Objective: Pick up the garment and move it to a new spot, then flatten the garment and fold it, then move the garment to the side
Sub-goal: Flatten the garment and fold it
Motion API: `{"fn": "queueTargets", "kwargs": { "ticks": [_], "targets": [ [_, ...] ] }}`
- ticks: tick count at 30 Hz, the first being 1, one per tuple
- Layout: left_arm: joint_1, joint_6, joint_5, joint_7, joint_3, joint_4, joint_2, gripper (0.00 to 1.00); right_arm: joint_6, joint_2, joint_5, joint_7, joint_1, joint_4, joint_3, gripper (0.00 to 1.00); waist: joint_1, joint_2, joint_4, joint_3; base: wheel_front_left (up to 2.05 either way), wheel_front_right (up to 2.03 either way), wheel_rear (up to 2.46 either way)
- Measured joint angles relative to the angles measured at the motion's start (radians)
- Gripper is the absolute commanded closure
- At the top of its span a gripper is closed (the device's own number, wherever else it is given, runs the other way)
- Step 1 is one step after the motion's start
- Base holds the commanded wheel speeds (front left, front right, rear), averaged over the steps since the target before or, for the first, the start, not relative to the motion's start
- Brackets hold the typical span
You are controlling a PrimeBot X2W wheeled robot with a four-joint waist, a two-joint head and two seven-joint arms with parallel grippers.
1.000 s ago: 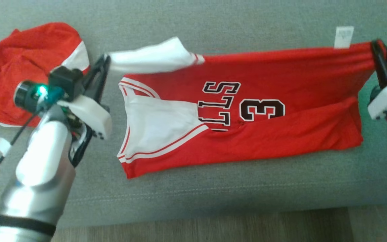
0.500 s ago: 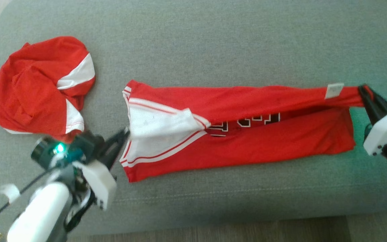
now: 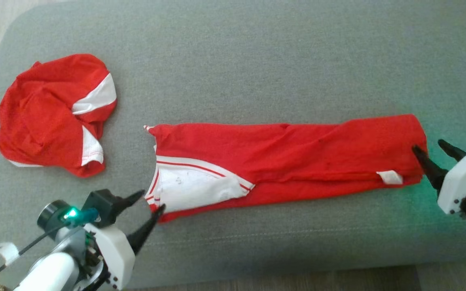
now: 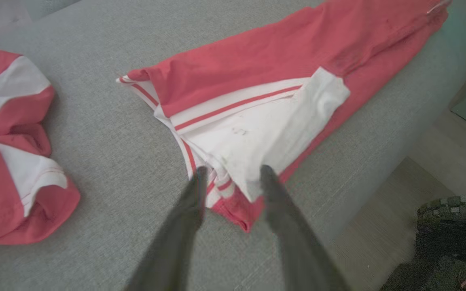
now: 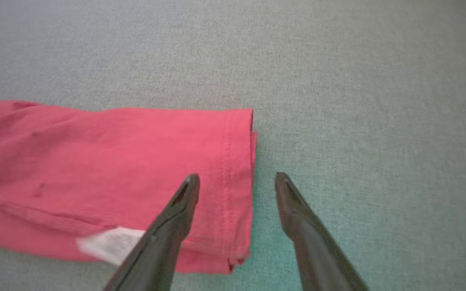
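Red shirt [image 3: 289, 157] lying flat in a long strip on grey couch [image 3: 233, 60], white end at left gripper [image 3: 152, 200], red end at right gripper [image 3: 427, 145], both with fingers wide apart, holding nothing.
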Motion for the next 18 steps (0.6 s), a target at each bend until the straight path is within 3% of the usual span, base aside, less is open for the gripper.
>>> {"fn": "queueTargets", "kwargs": {
  "ticks": [6, 10, 18],
  "targets": [
    [0.01, 0.037, -0.011, -0.018, 0.019, -0.013, 0.001, 0.0, 0.0, -0.022, -0.01, -0.008, 0.006, -0.017, -0.053, 0.0, 0.0, 0.0, -0.003, -0.015, 0.0, 0.0, 0.0],
    [0.008, 0.095, -0.046, -0.078, 0.082, -0.035, -0.024, 0.0, 0.0, -0.012, -0.022, -0.077, 0.006, -0.037, -0.137, 0.0, 0.0, 0.0, -0.002, -0.012, 0.0, 0.0, 0.0],
    [-0.002, 0.211, -0.145, -0.275, 0.23, -0.035, -0.161, 0.0, 0.0, 0.134, -0.07, -0.219, 0.05, -0.139, -0.308, 0.0, 0.0, 0.0, -0.002, -0.034, 0.0, 0.0, 0.0]
  ]
}}
